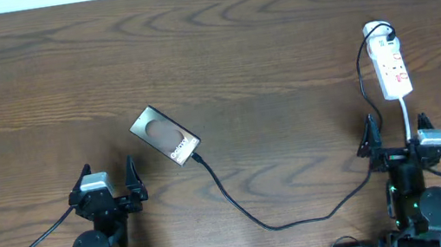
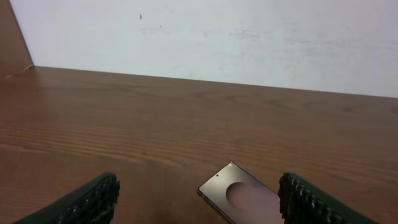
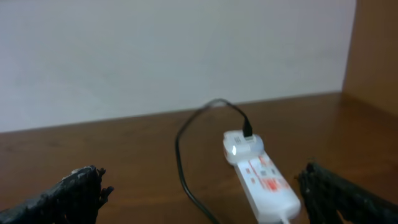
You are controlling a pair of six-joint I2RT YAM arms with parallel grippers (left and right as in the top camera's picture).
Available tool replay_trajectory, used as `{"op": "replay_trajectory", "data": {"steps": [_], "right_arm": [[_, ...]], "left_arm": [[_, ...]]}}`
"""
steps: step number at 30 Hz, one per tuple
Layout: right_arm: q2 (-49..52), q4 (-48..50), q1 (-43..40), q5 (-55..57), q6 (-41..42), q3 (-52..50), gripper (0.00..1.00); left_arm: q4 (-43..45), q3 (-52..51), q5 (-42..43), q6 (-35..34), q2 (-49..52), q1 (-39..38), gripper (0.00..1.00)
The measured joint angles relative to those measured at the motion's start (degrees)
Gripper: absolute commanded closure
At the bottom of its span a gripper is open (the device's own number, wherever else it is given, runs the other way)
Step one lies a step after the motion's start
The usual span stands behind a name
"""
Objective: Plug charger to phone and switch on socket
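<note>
Left gripper [image 1: 108,171] and right gripper [image 1: 396,128] sit at the near edge of the scene, each with its jaws spread wide and holding nothing. The wooden table [image 1: 22,83] fills the overhead view, and a white wall [image 2: 249,37] stands behind it in the wrist views.

The socket [image 1: 391,70] lies lengthwise on the table's right side, just beyond the right gripper. Its white cord [image 1: 407,117] leaves its near end and runs toward that gripper. The phone [image 1: 165,136] lies back up and turned on a diagonal, left of centre and just beyond the left gripper to its right.

The charger [image 1: 252,215] leaves a black plug [image 1: 384,31] at the socket's far end. It loops down the socket's left side, sweeps along the near table and rises to the phone's near short edge. Its tip touches that edge; whether it is fully seated cannot be told.
</note>
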Motion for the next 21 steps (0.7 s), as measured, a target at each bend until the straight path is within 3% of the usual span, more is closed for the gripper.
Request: {"op": "replay_trajectory", "data": {"steps": [2,13,21], "right_arm": [[0.07,-3.52,0.0,0.7,0.04,-0.13,0.01],[0.04,-3.56,0.07,1.6,-1.18,-0.13,0.01],[0.04,-3.58,8.63,6.58,-2.05,-0.13,0.01]], "left_arm": [[0.0,0.0,0.0,0.0,0.0,0.0,0.17],[0.0,0.0,0.02,0.0,-0.02,0.0,0.17],[0.0,0.0,0.02,0.0,-0.02,0.0,0.17]]}}
